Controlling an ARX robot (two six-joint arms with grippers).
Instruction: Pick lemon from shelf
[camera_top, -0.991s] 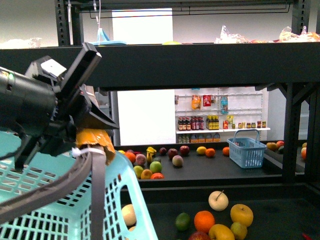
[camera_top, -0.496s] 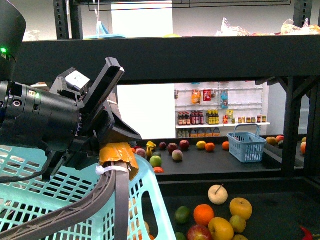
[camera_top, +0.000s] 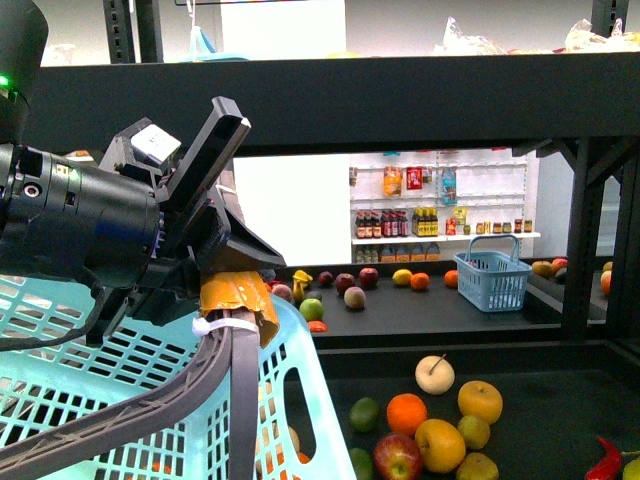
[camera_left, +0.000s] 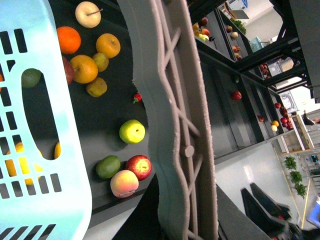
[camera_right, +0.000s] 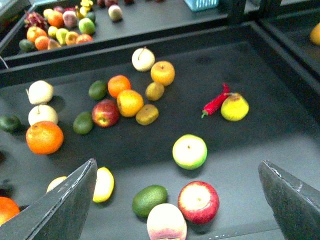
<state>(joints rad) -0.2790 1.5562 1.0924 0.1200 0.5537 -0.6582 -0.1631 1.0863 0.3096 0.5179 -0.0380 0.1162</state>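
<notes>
Two hands: the left hand (camera_top: 235, 298) clenches the turquoise plastic basket's (camera_top: 80, 395) grey handle (camera_top: 140, 415); the right hand (camera_right: 177, 162) gapes, released. The smooth yellow lemon (camera_top: 402, 277) lies on the black metal shelf's (camera_top: 420, 105) far tray beside an orange (camera_top: 420, 281).

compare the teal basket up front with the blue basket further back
The teal basket sits close at the left, cut off by the frame; the blue basket stands whole, far back on a dark tray. The blue basket's handle is blue and upright; the teal basket's is grey. Both have slotted walls.
</notes>
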